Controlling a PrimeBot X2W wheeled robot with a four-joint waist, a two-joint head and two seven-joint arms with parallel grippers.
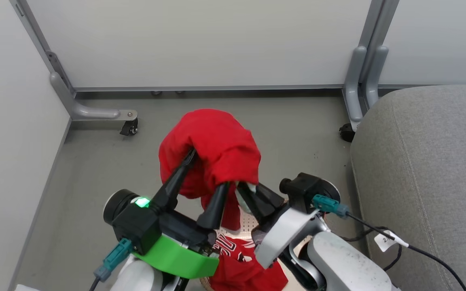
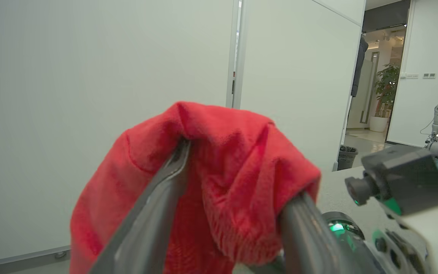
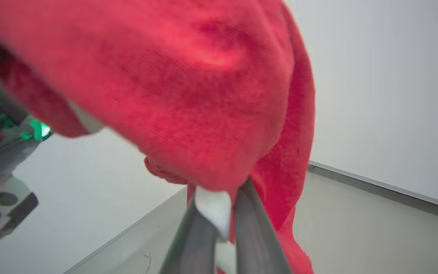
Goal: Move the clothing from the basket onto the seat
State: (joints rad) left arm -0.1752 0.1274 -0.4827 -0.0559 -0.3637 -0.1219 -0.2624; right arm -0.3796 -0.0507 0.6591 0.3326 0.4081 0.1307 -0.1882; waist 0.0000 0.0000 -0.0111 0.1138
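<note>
Now | bright red fabric garment (image 1: 212,149) aloft, draped over left gripper (image 1: 208,169), fingers wide apart | right gripper (image 1: 249,188) pinched on its white edge | cream perforated plastic basket (image 1: 246,222) near, mostly hidden under arms | grey fabric seat (image 1: 419,169) right, cropped

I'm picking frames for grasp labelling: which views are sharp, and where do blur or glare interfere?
Head view: sharp, evenly lit, soft shadows; the red garment reads clearly. Left wrist view: the garment's knit shows well, the left gripper's fingers softer near the lens. Right wrist view: worst; the garment and right gripper are smeared, a green light flares.
</note>
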